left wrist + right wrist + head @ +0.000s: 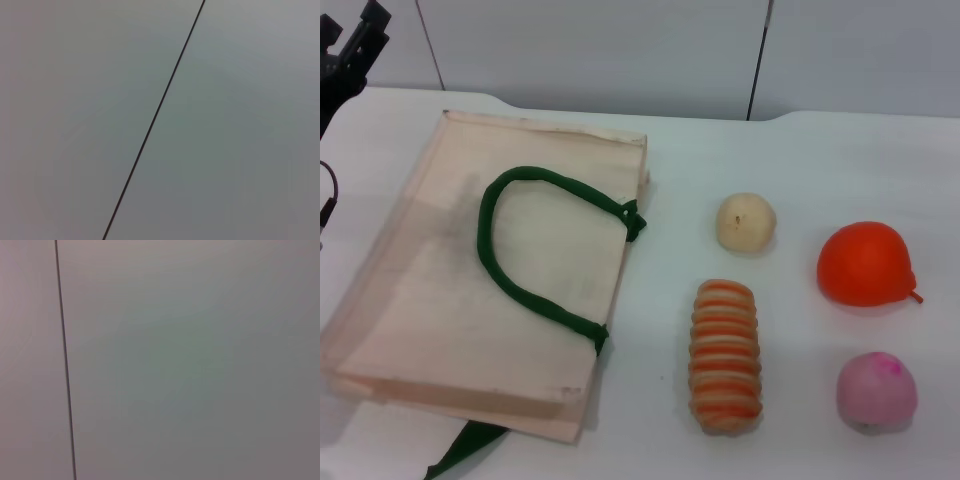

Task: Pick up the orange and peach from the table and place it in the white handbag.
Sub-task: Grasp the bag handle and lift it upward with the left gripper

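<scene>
White table [800, 150]: striped loaf [725, 357] between handbag [440, 300] and peach [876, 391].

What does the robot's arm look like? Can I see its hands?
Only a bit of the left arm shows, at the top left corner of the head view: black, blocky and angular, with a thin black cable looping below it. The right arm is out of sight, but the left gripper's two fingers are visible.

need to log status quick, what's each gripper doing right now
Left gripper: raised at the far left edge of the head view, holding nothing; open.
Right gripper: not in view in any picture.
</scene>
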Controlling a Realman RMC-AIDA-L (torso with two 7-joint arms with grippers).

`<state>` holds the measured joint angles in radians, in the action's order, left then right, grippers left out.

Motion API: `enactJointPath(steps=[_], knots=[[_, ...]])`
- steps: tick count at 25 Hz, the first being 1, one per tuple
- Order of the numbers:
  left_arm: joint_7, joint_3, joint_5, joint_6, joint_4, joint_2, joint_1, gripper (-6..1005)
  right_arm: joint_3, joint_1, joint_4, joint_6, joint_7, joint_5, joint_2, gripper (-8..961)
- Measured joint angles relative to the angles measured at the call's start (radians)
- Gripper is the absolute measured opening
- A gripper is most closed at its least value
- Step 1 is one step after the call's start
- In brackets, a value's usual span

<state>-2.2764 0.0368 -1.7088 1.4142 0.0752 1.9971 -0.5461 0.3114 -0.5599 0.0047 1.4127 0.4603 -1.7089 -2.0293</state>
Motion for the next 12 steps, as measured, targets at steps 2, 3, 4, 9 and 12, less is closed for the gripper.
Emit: enactJointPath(steps=[2,3,4,9,12], knots=[[0.000,0.000,0.000,0.000,0.000,0.000,0.000,861,0.000,0.000,0.000,0.000,0.000,0.000,0.000,763],[0.000,0.000,0.000,0.000,0.000,0.000,0.000,861,0.000,0.000,0.000,0.000,0.000,0.000,0.000,762],[0.000,0.000,0.000,0.000,0.000,0.000,0.000,861,0.000,0.000,-0.001,0.000,0.000,0.000,0.000,762],[0.002,0.000,0.001,0.000,0.000,0.000,0.000,861,0.000,-0.002,-0.001,-0.010,0.000,0.000,0.000,763],[0.014,0.000,0.009,-0.001,0.000,0.000,0.000,861,0.000,-0.005,0.000,-0.022,0.000,0.000,0.000,763]])
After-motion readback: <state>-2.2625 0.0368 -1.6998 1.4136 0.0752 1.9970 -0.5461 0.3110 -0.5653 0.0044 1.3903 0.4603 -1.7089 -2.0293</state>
